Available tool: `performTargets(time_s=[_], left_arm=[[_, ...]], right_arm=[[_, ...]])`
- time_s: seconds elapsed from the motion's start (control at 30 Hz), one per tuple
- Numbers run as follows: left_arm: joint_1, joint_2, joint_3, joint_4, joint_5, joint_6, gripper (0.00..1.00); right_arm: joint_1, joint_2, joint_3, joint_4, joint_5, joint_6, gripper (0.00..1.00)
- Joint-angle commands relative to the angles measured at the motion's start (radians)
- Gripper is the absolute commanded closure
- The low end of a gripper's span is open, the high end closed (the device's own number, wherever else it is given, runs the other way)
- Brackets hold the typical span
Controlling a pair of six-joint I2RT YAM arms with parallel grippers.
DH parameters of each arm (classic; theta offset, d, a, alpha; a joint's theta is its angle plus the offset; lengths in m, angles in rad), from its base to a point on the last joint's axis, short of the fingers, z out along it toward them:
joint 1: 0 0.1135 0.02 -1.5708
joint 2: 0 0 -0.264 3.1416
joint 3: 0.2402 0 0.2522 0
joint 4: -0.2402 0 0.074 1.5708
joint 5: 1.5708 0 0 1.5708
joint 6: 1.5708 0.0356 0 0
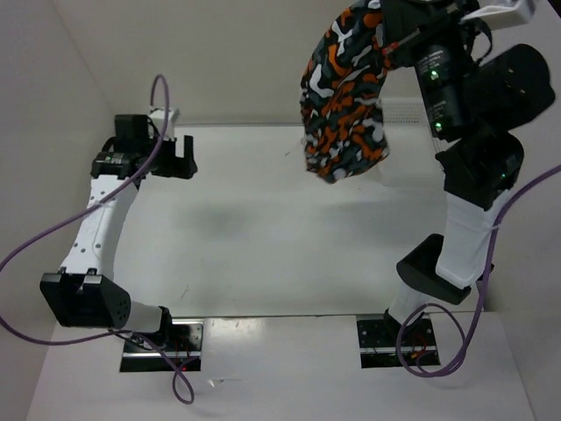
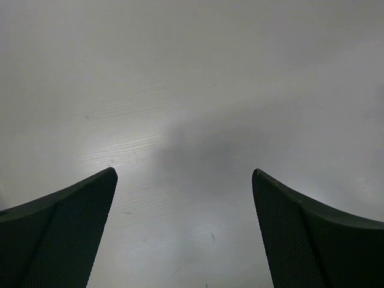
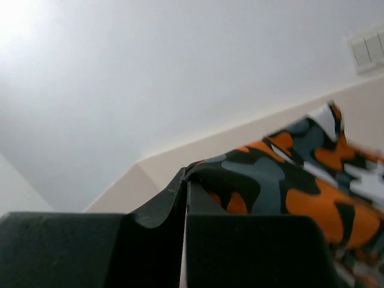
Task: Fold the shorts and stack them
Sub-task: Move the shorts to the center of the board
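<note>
The shorts (image 1: 344,96), with an orange, grey, black and white camouflage print, hang in the air at the back right, well above the table. My right gripper (image 1: 392,46) is raised high and shut on their top edge; in the right wrist view its jaws (image 3: 185,180) are pressed together with the fabric (image 3: 288,180) trailing off to the right. My left gripper (image 1: 175,156) is open and empty at the back left, well above the table. In the left wrist view its fingers (image 2: 66,228) stand wide apart over bare tabletop.
A white table (image 1: 254,237) fills the middle, with a soft shadow near its centre. A white mesh basket (image 1: 408,112) rim shows behind the right arm at the back right. Purple cables loop beside both arm bases.
</note>
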Motion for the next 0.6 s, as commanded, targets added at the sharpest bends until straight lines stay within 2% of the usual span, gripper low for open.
performTargets(time_s=[0.0, 0.03, 0.1, 0.17, 0.23, 0.33, 0.43, 0.47, 0.53, 0.57], left_arm=[[0.121, -0.085, 0.072, -0.02, 0.084, 0.003, 0.0], [0.121, -0.095, 0.081, -0.02, 0.084, 0.003, 0.0], [0.192, -0.118, 0.11, -0.029, 0.104, 0.003, 0.0], [0.218, -0.14, 0.12, -0.029, 0.115, 0.003, 0.0], [0.218, -0.166, 0.129, -0.008, 0.167, 0.003, 0.0], [0.218, -0.166, 0.101, 0.029, 0.248, 0.003, 0.0], [0.218, -0.166, 0.078, 0.019, 0.249, 0.003, 0.0], [0.218, -0.166, 0.078, 0.009, 0.249, 0.003, 0.0], [0.218, -0.177, 0.078, -0.006, 0.235, 0.003, 0.0], [0.209, -0.177, 0.078, -0.006, 0.235, 0.003, 0.0]], right_arm=[[0.025, 0.038, -0.004, -0.093, -0.053, -0.046, 1.0], [0.025, 0.038, -0.004, -0.118, -0.053, -0.036, 1.0], [0.025, 0.068, 0.019, -0.221, -0.028, -0.012, 1.0], [0.025, 0.157, 0.066, -0.326, -0.009, 0.024, 1.0], [0.025, 0.188, -0.01, -0.374, 0.0, 0.034, 1.0], [0.013, 0.297, -0.039, -0.406, 0.014, 0.05, 0.99], [-0.052, 0.392, -0.05, -0.409, -0.075, 0.048, 0.57], [-0.065, 0.413, -0.021, -0.435, -0.104, 0.066, 0.29], [-0.066, 0.432, 0.025, -0.46, -0.08, 0.093, 0.12], [-0.066, 0.423, 0.034, -0.46, -0.067, 0.093, 0.09]])
